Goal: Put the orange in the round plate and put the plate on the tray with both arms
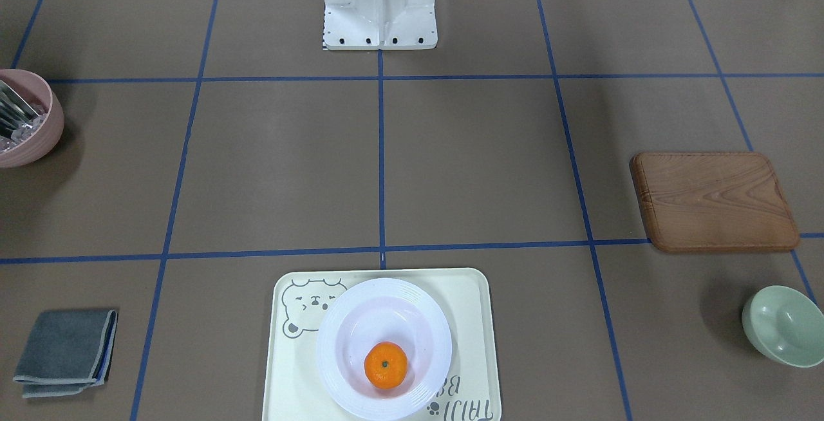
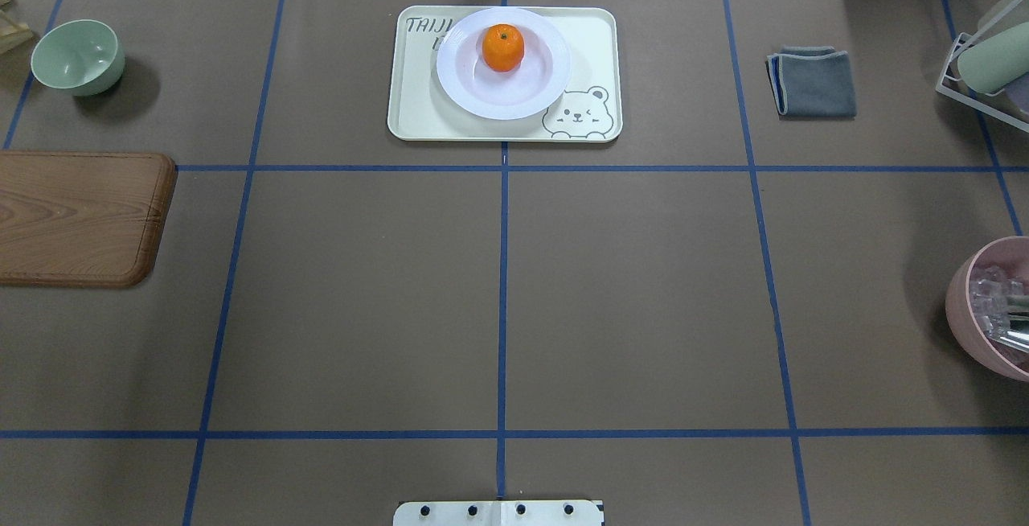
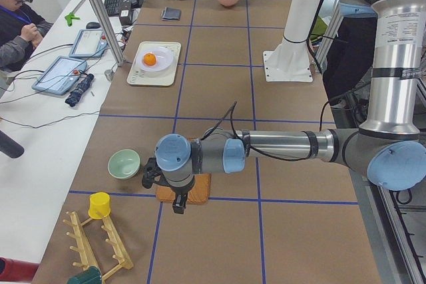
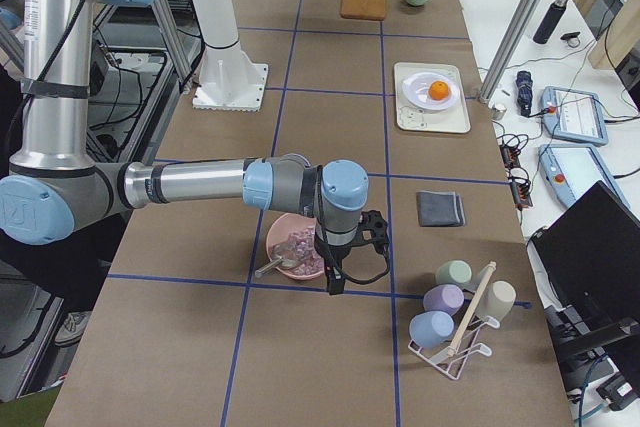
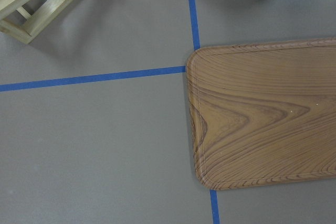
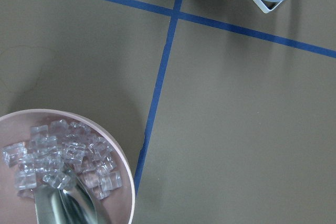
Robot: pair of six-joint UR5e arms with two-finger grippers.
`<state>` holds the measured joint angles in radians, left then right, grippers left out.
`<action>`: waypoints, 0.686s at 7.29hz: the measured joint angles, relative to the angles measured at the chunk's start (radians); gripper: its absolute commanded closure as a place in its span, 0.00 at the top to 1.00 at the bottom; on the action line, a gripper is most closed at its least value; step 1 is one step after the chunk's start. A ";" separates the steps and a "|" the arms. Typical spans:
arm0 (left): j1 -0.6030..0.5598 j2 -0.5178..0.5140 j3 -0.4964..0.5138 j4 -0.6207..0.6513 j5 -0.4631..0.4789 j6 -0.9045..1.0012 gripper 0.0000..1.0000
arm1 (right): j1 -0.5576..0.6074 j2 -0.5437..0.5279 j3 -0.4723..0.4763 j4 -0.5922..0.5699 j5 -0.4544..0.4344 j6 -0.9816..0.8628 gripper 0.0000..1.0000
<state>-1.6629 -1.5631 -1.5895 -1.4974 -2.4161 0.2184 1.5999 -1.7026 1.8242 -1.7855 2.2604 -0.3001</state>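
The orange [image 1: 385, 364] [image 2: 503, 47] lies inside the white round plate [image 1: 335, 337] [image 2: 458, 84]. The plate stands on the cream tray [image 1: 473, 318] [image 2: 418, 108] with the bear drawing, at the table's far middle edge. No arm is near them. My left gripper [image 3: 154, 179] hangs over the edge of the wooden board at the table's left end. My right gripper [image 4: 328, 266] hovers beside the pink bowl at the right end. Both show only in the side views, and both are open.
A wooden board [image 1: 714, 202] [image 5: 262, 114] and a mint bowl [image 1: 782, 324] lie on my left. On my right are a pink bowl [image 2: 989, 309] [image 6: 63, 124] with clear cubes and a metal utensil, a grey cloth [image 2: 812, 81] and a cup rack [image 4: 455, 317]. A person [image 3: 16, 18] sits beyond the far edge.
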 measured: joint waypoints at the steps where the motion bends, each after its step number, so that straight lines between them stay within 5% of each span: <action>1: 0.001 0.000 0.002 0.000 0.000 0.000 0.98 | 0.000 0.000 0.001 0.000 0.000 0.001 1.00; 5: 0.001 0.003 0.011 -0.001 0.000 0.001 0.98 | 0.000 0.000 0.002 0.000 0.004 -0.003 1.00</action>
<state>-1.6615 -1.5604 -1.5789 -1.4981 -2.4160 0.2193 1.5999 -1.7026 1.8267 -1.7855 2.2640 -0.3029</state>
